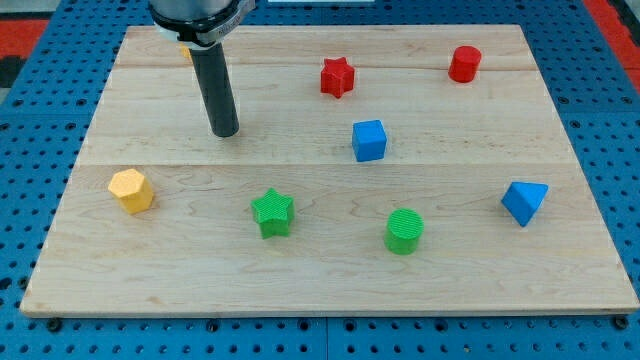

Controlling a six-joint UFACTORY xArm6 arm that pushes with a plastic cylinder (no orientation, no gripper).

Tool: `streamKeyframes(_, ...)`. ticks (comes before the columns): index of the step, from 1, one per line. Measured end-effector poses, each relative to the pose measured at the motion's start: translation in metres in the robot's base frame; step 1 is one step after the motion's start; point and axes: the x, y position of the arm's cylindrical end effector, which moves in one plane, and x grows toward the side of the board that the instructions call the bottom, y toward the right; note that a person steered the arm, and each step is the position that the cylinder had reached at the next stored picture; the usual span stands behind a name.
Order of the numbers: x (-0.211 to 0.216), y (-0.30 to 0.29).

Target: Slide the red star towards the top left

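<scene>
You're looking down on a pale wooden table (300,270), its grain running across the view and faint seams between the planks, set on a blue pegboard (30,170) dotted with holes. Your tool is a plain dark rod, matte and cylindrical, hanging from a black collar at the view's top; it has no jaws, so there's nothing to call open or closed, and it's carrying nothing. My tip (225,132) sits on the table in the upper left area, clear of every block.

The red star (338,77) is your target: a chunky ribbed plastic star near the view's top, a little right of centre, well to the right of my tip and slightly above its level. Further right along the same band stands a red cylinder (464,64), apart from the star.

Below the star sits a blue cube (369,140), smooth-faced and square. Down the view's right, a blue wedge-like block (525,202) with slanted faces. Along the lower row: a yellow block with faceted sides (131,190) at the left, a green star (272,213) with layered ridges, and a green cylinder (405,231) whose top shows fine parallel lines. A sliver of yellow peeks from behind the rod near the top; its shape can't be made out.
</scene>
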Motion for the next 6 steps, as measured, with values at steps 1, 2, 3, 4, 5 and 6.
streamKeyframes(1,0.0,0.0)
streamKeyframes(2,0.002,-0.003)
streamKeyframes(3,0.002,0.012)
streamKeyframes(4,0.002,0.056)
streamKeyframes(5,-0.002,0.097)
streamKeyframes(6,-0.021,0.158)
